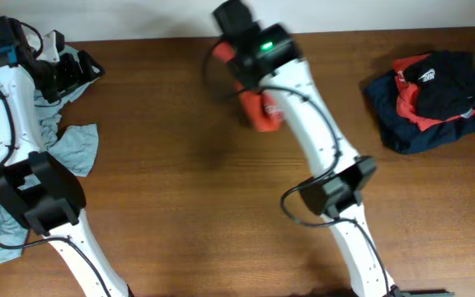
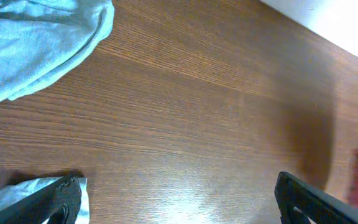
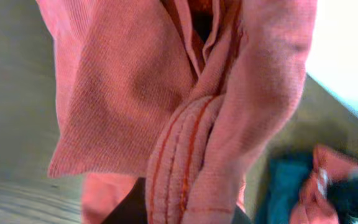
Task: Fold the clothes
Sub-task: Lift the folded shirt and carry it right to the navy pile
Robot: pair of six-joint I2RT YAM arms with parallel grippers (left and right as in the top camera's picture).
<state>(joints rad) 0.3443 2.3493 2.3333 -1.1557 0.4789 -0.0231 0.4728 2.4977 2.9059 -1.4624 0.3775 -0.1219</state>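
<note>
The red garment (image 1: 262, 110) is held off the bench (image 1: 180, 165), clamped in the right gripper (image 1: 252, 87), probably for laying flat; the left gripper (image 2: 179, 208) is spread wide, empty, by the blue cloth (image 1: 77, 148).

A brown wood-grain table (image 1: 180, 165) runs back to a white wall (image 1: 138, 16).

Centre surface (image 1: 180, 190): bare, open passage.
Far right: folded pile (image 1: 431, 99) blocks.
Left edge: grey-blue cloth (image 1: 77, 148) sprawls.
Far middle: red garment (image 1: 262, 111) hangs.
</note>
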